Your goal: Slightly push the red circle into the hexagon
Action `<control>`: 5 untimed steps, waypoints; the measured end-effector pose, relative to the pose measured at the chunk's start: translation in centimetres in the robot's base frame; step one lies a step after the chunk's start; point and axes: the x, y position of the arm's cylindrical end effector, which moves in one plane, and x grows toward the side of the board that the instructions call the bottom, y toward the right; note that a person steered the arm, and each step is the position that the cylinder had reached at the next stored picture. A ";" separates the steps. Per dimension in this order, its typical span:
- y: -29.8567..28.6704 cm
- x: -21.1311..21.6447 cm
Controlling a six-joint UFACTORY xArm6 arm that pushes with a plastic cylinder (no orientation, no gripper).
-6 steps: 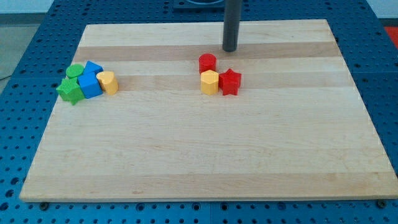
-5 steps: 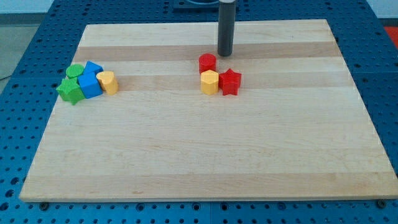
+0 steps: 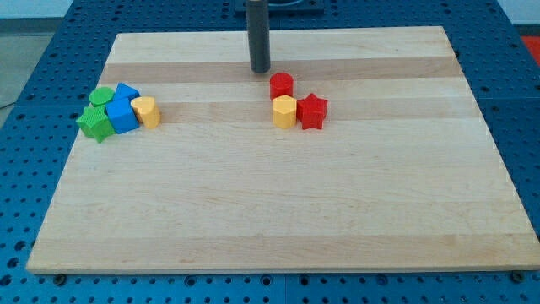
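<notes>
1. I am in the approach step: my tip (image 3: 260,70) is not yet touching any block, and the push on the red circle (image 3: 281,84) has not begun.
2. The red circle sits near the tabletop's (image 3: 253,219) upper middle, just above the yellow hexagon (image 3: 285,111) and seemingly touching it; a red star (image 3: 312,111) lies against the hexagon's right side.
3. My tip stands near the circle, to its upper left in the view, with a small gap between.
4. I judge the next move needs the tip behind the circle's top side, then a short nudge toward the view's bottom.
5. I carry no gripper; the rod holds nothing.
</notes>
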 end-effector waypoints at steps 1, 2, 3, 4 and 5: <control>-0.1 2.1; 0.1 4.4; 0.1 5.2; 0.0 2.5; 1.7 0.3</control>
